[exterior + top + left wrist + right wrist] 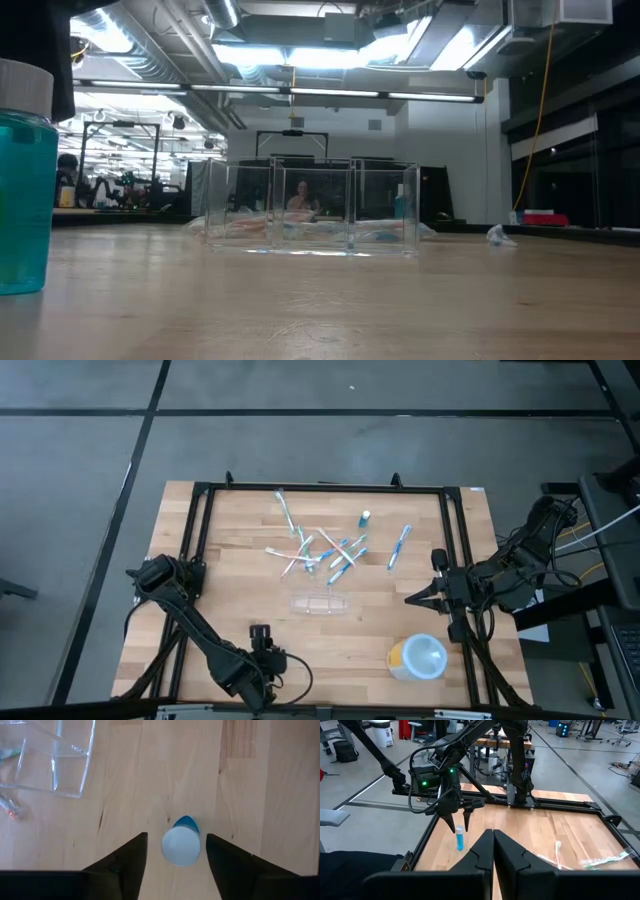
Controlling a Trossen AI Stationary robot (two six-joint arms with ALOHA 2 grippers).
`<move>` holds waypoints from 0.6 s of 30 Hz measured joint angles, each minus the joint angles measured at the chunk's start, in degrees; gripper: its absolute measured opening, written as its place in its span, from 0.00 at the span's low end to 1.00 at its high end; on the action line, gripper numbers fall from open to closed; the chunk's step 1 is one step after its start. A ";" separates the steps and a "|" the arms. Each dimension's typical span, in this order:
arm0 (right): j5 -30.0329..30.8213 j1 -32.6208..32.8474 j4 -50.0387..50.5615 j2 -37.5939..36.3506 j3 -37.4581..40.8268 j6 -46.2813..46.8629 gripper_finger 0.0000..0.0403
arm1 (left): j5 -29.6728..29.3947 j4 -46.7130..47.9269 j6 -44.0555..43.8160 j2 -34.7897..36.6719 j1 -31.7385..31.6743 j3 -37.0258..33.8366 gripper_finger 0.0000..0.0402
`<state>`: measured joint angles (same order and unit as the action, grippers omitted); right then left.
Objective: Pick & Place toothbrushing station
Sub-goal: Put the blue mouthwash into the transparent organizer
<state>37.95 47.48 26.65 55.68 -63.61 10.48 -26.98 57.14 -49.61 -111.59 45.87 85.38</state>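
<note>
- Left hand: nearest, on the near side of the toothbrushing station, toward the counter's front edge. Fingers apart, pointing down, straddling a small blue bottle with a white cap. Not clamped on it.
- That bottle is one of the task's things. My read is that the station pick has not begun.
- Station: clear plastic box, upright on the counter, mid-counter. Nothing touches it. The low view shows three compartments.
- Right hand: level with the station, well off to its right. Fingers together, holding nothing, waiting.
- Round white and yellow container: near and to the right of the station.
- Toothbrushes: scattered just beyond the station, none touching it as far as I can tell.
- Doing the pick well: the walls look thin and slick, so pinch one wall or a divider from straight above, centred along its length, and lift level.
- Count: one station, one round container, two small blue bottles (second bottle far beyond the station), and roughly eight toothbrushes. The pile overlaps, so exact number unclear.
</note>
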 joint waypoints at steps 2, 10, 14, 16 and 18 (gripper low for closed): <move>0.00 -0.01 0.00 0.00 0.00 0.00 0.03 | 0.02 0.00 -0.06 0.00 0.00 0.00 0.42; 0.15 -0.02 -0.02 0.50 0.00 0.22 0.03 | -0.03 0.00 0.25 0.04 -0.53 0.00 0.23; 0.15 -0.02 0.00 1.37 0.00 0.80 0.03 | -1.85 -0.22 1.77 0.13 -0.66 0.00 0.22; 0.14 -0.01 0.00 2.03 0.00 0.90 0.03 | -3.80 -0.25 2.78 0.33 -0.66 0.17 0.22; 0.06 0.00 0.02 2.49 0.00 0.97 0.03 | -6.42 -0.28 3.74 1.03 -0.64 0.62 0.22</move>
<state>38.01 47.48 26.68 58.17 -63.61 11.45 -33.40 56.87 -45.87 -110.56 45.23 86.00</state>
